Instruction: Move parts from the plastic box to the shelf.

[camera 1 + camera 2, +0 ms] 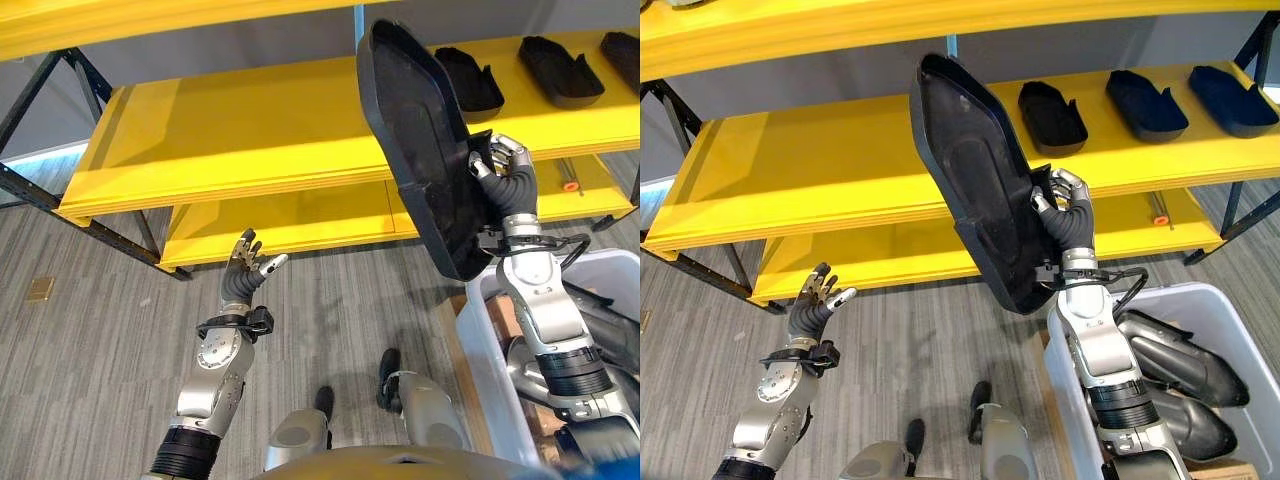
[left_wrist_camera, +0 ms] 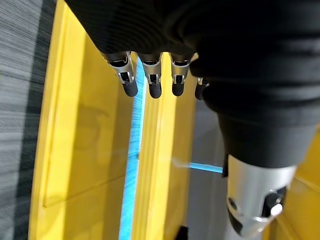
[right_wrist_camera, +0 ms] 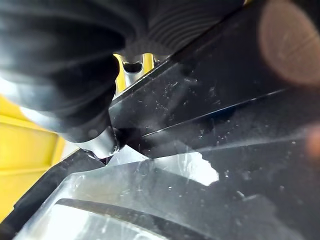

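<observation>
My right hand (image 1: 503, 172) is shut on the edge of a large black moulded part (image 1: 420, 150), held up on end in front of the middle yellow shelf (image 1: 240, 140). The part's glossy surface (image 3: 210, 150) sits right against the fingers in the right wrist view. Three smaller black parts (image 1: 1052, 115) lie in a row on the shelf's right end. The white plastic box (image 1: 1220, 300) stands at my lower right with more black parts (image 1: 1180, 360) inside. My left hand (image 1: 245, 270) is held out open and holds nothing, low over the floor before the shelf's bottom level; its fingers (image 2: 150, 80) are straight.
The shelf unit has a dark metal frame (image 1: 30, 190) at its left end and a lower yellow level (image 1: 290, 225). An upper yellow shelf (image 1: 840, 25) runs across the top. Grey carpet floor (image 1: 100, 340) lies between me and the shelf. The middle shelf's left half is bare.
</observation>
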Tool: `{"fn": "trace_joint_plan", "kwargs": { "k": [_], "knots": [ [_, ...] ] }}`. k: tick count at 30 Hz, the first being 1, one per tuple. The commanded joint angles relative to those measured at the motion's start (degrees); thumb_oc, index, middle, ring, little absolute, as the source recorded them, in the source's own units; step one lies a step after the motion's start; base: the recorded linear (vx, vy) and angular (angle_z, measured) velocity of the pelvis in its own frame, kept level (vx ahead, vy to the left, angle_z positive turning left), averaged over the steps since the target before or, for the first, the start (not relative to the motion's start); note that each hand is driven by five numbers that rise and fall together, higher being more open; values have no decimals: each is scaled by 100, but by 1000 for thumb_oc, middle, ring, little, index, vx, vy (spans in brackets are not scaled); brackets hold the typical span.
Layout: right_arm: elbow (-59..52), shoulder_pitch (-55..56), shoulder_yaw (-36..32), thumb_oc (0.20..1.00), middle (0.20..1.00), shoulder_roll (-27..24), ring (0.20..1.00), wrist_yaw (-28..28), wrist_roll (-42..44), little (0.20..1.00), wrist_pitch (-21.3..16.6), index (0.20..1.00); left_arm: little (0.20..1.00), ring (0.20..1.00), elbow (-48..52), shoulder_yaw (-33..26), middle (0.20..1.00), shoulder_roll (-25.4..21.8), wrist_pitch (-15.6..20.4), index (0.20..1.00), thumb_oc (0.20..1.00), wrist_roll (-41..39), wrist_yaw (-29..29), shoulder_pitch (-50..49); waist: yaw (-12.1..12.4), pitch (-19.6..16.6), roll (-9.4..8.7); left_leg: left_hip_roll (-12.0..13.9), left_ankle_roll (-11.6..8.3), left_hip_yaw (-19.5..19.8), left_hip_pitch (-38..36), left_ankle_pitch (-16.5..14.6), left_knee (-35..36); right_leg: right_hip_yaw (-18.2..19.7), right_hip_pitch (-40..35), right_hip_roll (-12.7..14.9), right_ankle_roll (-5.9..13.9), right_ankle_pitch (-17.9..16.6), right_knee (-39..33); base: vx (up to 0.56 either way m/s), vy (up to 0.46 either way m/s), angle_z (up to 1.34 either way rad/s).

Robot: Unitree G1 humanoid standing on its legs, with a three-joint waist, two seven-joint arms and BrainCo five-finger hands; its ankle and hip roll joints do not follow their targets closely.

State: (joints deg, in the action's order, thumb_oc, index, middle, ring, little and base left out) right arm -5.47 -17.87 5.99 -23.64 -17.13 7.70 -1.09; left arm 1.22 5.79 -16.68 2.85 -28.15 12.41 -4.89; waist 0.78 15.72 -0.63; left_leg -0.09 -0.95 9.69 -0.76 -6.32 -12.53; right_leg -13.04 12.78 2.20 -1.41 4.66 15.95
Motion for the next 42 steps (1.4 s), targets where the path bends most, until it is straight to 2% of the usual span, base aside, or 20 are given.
{"fn": "trace_joint_plan", "kwargs": {
  "k": [1, 2, 3, 4, 5, 6, 7, 10, 11, 14, 16, 24, 29, 30, 32, 35, 36, 39, 41, 42],
  "knots": [
    [-396, -185, 60, 200, 200, 21, 200, 4, 248, 200, -591, 200, 1000, 1000, 489, -224, 1000, -157, 291, 1000, 1000, -169, -51, -267, 119, -14, -199, 13, -513, 30, 687, 889, -1962, 188, -814, 513, 258, 166, -414, 5, -257, -50],
    [-437, -80, -18, 200, 200, 0, 200, -55, 280, 200, -601, 200, 1000, 1000, 510, -213, 1000, -132, 258, 1000, 1000, -184, -56, -291, 172, 166, -276, -108, -475, -146, 1178, 1038, -2681, 147, -973, 533, 152, 234, -483, 44, -220, -16],
    [-518, 155, -225, 200, 200, -29, 200, -137, 258, 200, -584, 200, 1000, 1000, 524, -214, 1000, -133, 211, 1000, 1000, -185, -59, -338, 154, 221, -239, 266, -340, -613, 1715, 788, -2451, -8, -1155, 569, 176, 366, -537, 59, -159, 17],
    [-527, 163, -231, 200, 200, -29, 200, -136, 258, 200, -579, 200, 1000, 1000, 527, -209, 1000, -134, 210, 1000, 1000, -185, -58, -340, 157, 204, -246, 257, -334, -619, 1729, 815, -2429, -8, -1140, 578, 178, 342, -554, 153, -56, 65],
    [-558, 253, -296, 200, 200, -35, 200, -164, 243, 200, -573, 200, 1000, 1000, 523, -229, 1000, -133, 193, 1000, 1000, -188, -76, -367, 153, 176, -232, 545, -334, -805, 1858, 837, -1902, -86, -1250, 590, 218, 419, -611, 384, 163, 4],
    [-553, 383, -358, 200, 200, -34, 200, -237, 147, 200, -534, 200, 1000, 1000, 516, -227, 1000, -156, 213, 1000, 1000, -120, -66, -442, 250, 134, -79, 1156, -464, -841, 1873, 1348, 78, -7, -1425, 536, 413, 584, -642, 644, 296, 8],
    [-540, 523, -425, 200, 200, -34, 200, -259, 99, 200, -513, 200, 1000, 1000, 444, -228, 1000, -95, 205, 1000, 1000, -30, -24, -420, 266, 97, -1, 1464, -696, -1097, 2023, 1818, 1021, -16, -1733, 591, 515, 752, -712, 572, 286, -8],
    [-588, 645, -476, 200, 200, -35, 200, -230, 77, 200, -472, 200, 1000, 1000, 405, -220, 1000, -78, 202, 1000, 1000, -21, -32, -406, 278, 50, 5, 1462, -730, -1321, 1956, 1898, 1175, -16, -1898, 664, 562, 781, -763, 311, 183, 12],
    [-694, 738, -425, 200, 200, 36, 200, -151, -23, 200, -426, 200, 1000, 1000, 328, -240, 1000, -33, 199, 1000, 1000, -39, -51, -418, 285, -135, 82, 1491, -694, -1354, 1871, 1893, 1129, 47, -2111, 729, 672, 830, -836, 454, 334, -9],
    [-797, 971, -479, 200, 200, 189, 200, -48, -81, 200, -469, 200, 1000, 1000, 365, -203, 1000, -90, 231, 1000, 1000, -17, -76, -398, 324, -280, -43, 1267, -683, -1463, 2023, 1838, 674, 175, -2358, 1027, 817, 709, -1128, 448, 347, -81],
    [-794, 964, -545, 200, 200, 197, 200, -38, -113, 200, -457, 200, 1000, 1000, 403, -198, 1000, -314, 261, 1000, 1000, 16, -104, -292, 331, -313, -225, 1053, -530, -1521, 2423, 1487, -3, 227, -2342, 1316, 922, 527, -1196, 243, 229, -36],
    [-729, 647, -465, 200, 200, 276, 200, -159, -80, 200, -446, 200, 1000, 1000, 498, -282, 1000, -526, 294, 1000, 1000, 40, 150, -177, 403, -257, -538, 654, -96, -1654, 2973, 552, -921, 253, -2031, 1702, 1137, -211, -1039, 167, 211, 1],
    [-702, 534, -387, 200, 200, 260, 200, -151, -103, 200, -415, 200, 1000, 1000, 514, -314, 1000, -546, 293, 1000, 1000, 44, 241, -141, 452, -207, -631, 423, 98, -1748, 3012, 291, -981, 96, -1858, 1860, 1182, -707, -820, 132, 200, 14],
    [-636, 425, -284, 200, 200, 245, 200, -148, -140, 200, -396, 200, 1000, 1000, 496, -333, 1000, -548, 305, 1000, 1000, 41, 288, -109, 479, -154, -627, 345, 198, -1790, 2909, 228, -925, 13, -1650, 1956, 1137, -994, -443, 87, 175, 3],
    [-585, 352, -190, 200, 200, 259, 200, -139, -147, 200, -381, 200, 1000, 1000, 515, -378, 1000, -558, 306, 1000, 1000, 37, 316, -83, 493, -70, -570, 317, 292, -1844, 2711, 185, -790, -179, -1403, 2068, 1030, -1099, 60, 70, 201, -3],
    [-552, 298, -99, 200, 200, 251, 200, -109, -183, 200, -363, 200, 1000, 1000, 539, -399, 1000, -575, 304, 1000, 1000, 63, 322, -50, 441, 14, -552, 241, 326, -1839, 2430, 169, -532, -158, -1156, 1978, 956, -1044, 213, 90, 137, -5],
    [-530, 221, -72, 200, 200, 228, 200, -113, -189, 200, -375, 200, 1000, 1000, 536, -402, 1000, -571, 328, 1000, 1000, 64, 333, -8, 360, 110, -501, 229, 317, -1803, 2193, 201, -295, -70, -723, 1720, 887, -715, 134, 94, 82, -14],
    [-507, 119, -29, 200, 200, 229, 200, -135, -166, 200, -395, 200, 1000, 1000, 532, -408, 1000, -558, 355, 1000, 1000, 61, 353, 34, 315, 249, -400, 306, 279, -1765, 1997, 193, -207, -78, -399, 1669, 869, -463, -10, 62, -15, 3],
    [-495, 67, -8, 200, 200, 233, 200, -134, -151, 200, -401, 200, 1000, 1000, 517, -407, 1000, -545, 366, 1000, 1000, 53, 357, 47, 296, 307, -375, 339, 247, -1757, 1921, 174, -214, -97, -326, 1708, 901, -477, -269, 72, -77, 12],
    [-434, -60, 65, 200, 200, 206, 200, -121, -168, 200, -371, 200, 1000, 1000, 488, -407, 1000, -523, 391, 1000, 1000, 45, 393, 70, 263, 412, -360, 360, 166, -1742, 1753, 109, -246, -4, -179, 1728, 1029, -654, -787, 107, -106, 15]
  ]
}}
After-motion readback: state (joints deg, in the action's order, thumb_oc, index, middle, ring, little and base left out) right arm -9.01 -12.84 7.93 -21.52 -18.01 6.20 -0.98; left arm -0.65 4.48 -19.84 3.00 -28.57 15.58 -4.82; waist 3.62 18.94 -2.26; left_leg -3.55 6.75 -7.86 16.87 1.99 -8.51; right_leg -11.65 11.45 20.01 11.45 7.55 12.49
